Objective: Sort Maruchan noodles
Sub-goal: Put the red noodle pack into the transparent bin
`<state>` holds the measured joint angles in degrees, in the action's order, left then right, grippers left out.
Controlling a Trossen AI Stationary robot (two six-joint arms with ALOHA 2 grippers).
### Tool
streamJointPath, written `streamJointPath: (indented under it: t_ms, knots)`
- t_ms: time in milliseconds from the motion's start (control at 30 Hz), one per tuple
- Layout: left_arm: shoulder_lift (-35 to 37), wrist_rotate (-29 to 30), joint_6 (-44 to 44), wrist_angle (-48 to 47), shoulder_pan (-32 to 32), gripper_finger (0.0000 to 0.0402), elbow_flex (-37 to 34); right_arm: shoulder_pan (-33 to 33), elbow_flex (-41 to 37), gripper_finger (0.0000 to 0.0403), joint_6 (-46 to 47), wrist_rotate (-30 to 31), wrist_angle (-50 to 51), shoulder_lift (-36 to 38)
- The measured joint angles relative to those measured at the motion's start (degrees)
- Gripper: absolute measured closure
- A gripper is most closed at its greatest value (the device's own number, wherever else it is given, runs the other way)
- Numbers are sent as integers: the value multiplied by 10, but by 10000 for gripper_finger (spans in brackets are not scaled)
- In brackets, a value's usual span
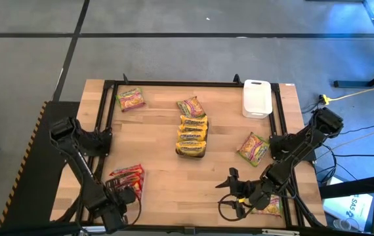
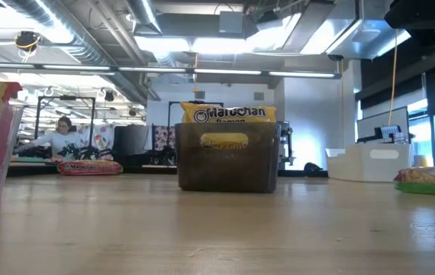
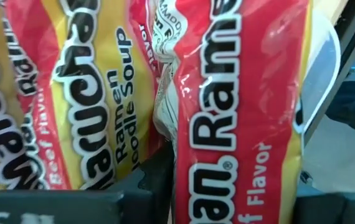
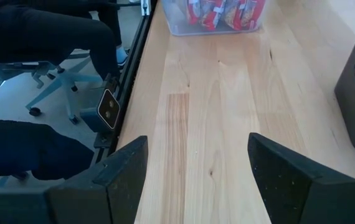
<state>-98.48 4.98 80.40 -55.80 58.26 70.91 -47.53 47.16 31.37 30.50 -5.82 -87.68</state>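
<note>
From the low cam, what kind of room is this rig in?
Probably an open lab or workshop-style office. Exposed ceiling ducts and strip lights run overhead, a person sits at a desk in the background, and the wooden table stands on a grey floor with taped lines.

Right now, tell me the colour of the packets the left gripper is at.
Red and yellow packets, best seen in the left wrist view.

You see red packets (image 1: 128, 177) with yellow bands, yellow-orange packets (image 1: 192, 136) in a dark tray (image 2: 228, 159), a white tray (image 1: 256, 98), pale wood table (image 1: 154, 141).
</note>
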Motion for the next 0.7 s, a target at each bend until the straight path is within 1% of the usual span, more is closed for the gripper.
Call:
streamJointPath:
  t_ms: [367,533,700]
  knots:
    - [-25,-7,2,1,-4,261,0,0,0,150,0,0,0,0]
    - [-19,-43,-15,3,-15,259,0,0,0,150,0,0,0,0]
    - [4,-46,-15,3,-19,259,2,0,0,150,0,0,0,0]
